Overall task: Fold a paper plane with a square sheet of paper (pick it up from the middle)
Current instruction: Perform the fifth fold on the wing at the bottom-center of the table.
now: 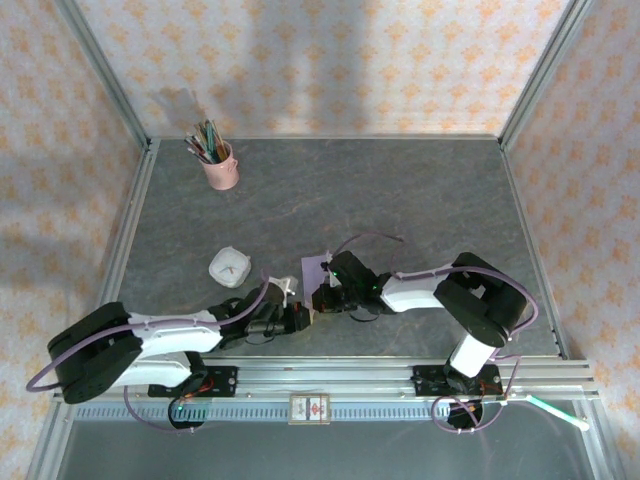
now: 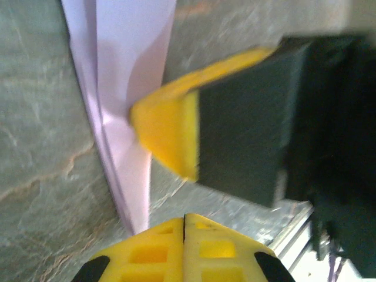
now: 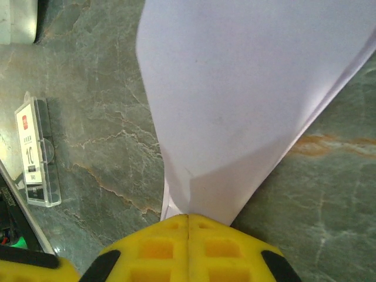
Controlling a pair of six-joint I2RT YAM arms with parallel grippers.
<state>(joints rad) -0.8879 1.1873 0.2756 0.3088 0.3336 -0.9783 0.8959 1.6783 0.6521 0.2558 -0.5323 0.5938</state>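
The left gripper (image 2: pixel 185 226) is moving, clenched, its tips near the narrow end of the folded lavender sheet (image 2: pixel 126 88); the sheet is lying on the table (image 2: pixel 35 176) between both grippers; the right gripper (image 3: pixel 188 218), also clenched, is touching the sheet's edge.
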